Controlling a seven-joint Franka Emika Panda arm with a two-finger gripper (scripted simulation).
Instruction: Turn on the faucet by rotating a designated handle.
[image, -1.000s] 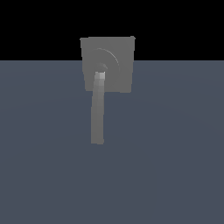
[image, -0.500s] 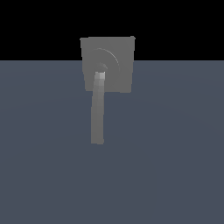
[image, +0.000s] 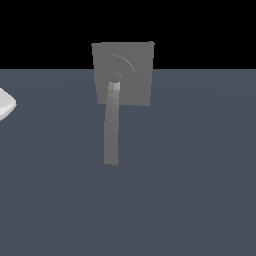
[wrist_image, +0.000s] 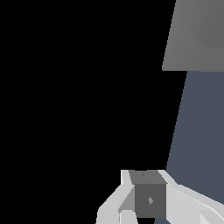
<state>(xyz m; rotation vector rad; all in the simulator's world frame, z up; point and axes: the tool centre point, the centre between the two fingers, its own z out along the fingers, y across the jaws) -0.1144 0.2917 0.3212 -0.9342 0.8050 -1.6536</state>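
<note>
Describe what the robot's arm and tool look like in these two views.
Little shows. In the exterior view only a glossy white, rounded piece of the arm pokes in at that view's left edge. In the wrist view the tool has angular white faceted housing around a dark grey square block with a small pale mark. No cables or lettering are visible.

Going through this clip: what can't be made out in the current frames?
- Robot arm: exterior view's left edge cuts off all but a white tip.
- Gripper: wrist view's edge crops it; whether the jaws are open or shut is unclear.
- Handle: absent from the wrist view; only a corner of the faucet shows there.
</note>
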